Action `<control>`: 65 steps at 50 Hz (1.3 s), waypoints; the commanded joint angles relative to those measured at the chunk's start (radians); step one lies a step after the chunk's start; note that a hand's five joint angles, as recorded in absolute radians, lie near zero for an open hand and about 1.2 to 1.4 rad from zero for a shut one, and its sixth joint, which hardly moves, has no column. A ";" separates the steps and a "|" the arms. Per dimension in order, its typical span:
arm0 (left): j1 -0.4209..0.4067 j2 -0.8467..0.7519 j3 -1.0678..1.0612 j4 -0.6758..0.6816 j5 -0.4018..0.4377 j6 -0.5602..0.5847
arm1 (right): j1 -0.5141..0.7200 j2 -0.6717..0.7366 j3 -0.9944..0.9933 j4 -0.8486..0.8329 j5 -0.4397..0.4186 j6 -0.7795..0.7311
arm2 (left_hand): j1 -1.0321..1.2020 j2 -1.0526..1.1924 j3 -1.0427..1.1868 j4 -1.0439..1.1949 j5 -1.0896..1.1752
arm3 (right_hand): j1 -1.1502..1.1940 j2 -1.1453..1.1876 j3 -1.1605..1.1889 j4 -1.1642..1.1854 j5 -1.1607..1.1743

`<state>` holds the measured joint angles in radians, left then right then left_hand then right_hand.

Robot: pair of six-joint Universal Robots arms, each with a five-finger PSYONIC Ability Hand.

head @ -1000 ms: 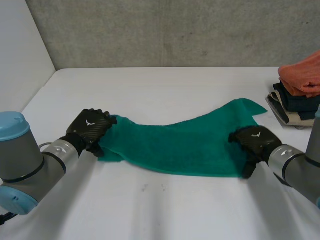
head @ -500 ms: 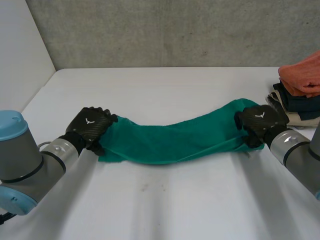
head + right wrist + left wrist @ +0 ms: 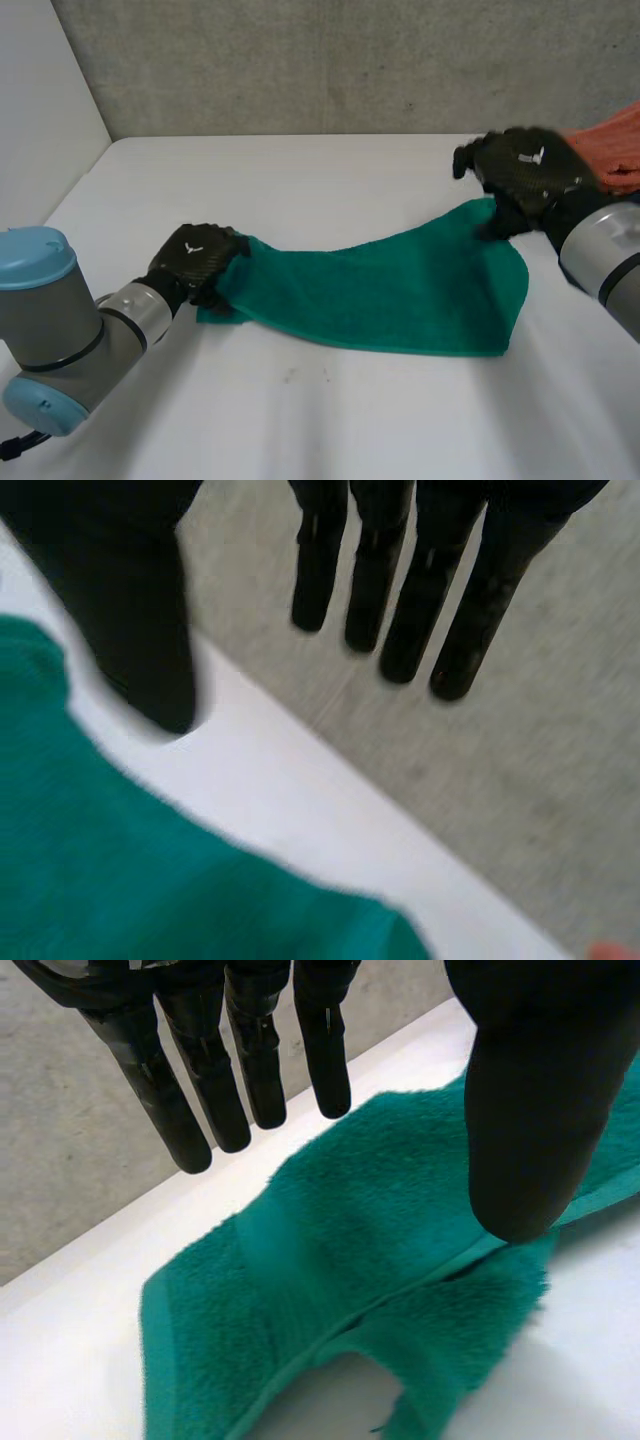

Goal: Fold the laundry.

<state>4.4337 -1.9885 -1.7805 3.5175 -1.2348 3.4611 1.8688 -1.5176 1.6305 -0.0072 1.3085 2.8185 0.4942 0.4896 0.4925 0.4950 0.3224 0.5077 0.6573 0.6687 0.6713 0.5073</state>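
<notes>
Towel is lying mostly spread, no fold finishing yet. Left hand at its left end and right hand above its far right corner are hanging spread, pinching nothing. Regrasping is probably coming next.

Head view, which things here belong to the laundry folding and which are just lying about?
In the job:
- green towel, the piece being folded
- left hand, open, at the towel's left end
- right hand, open, by the towel's far right corner

Lying about:
- orange cloth, behind the right hand, untouched
- white table, merely the work surface
</notes>
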 commanded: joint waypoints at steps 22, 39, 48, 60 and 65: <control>0.043 -0.004 0.009 0.012 -0.043 0.001 | -0.105 0.415 0.121 -0.137 -0.003 -0.156 | 0.133 0.138 0.135 0.132 0.131 | 0.267 0.118 0.106 0.104 0.093; 0.043 0.007 0.003 0.011 -0.042 0.001 | -0.103 0.438 0.101 -0.200 -0.003 -0.169 | 0.133 0.138 0.135 0.132 0.131 | 0.581 0.432 0.420 0.418 0.407; 0.043 0.010 0.003 0.009 -0.043 0.001 | -0.097 0.479 0.057 -0.200 -0.003 -0.169 | 0.133 0.138 0.135 0.132 0.131 | 0.605 0.455 0.444 0.441 0.431; 0.049 0.008 0.003 0.003 -0.037 0.004 | -0.103 0.478 0.017 -0.189 0.005 -0.160 | 0.116 0.120 0.117 0.115 0.113 | 0.889 0.739 0.728 0.725 0.714; 0.073 0.002 0.007 0.004 -0.035 0.010 | -0.103 0.387 0.048 -0.180 0.003 -0.149 | 0.101 0.106 0.103 0.100 0.098 | 0.889 0.739 0.728 0.725 0.714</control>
<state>4.4803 -1.9795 -1.7802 3.5216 -1.2748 3.4635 1.7683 -1.0200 1.6446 -0.1990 1.3117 2.6510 0.5312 0.5341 0.5343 0.5400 0.3658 0.9708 1.1776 1.1850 1.1885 0.9761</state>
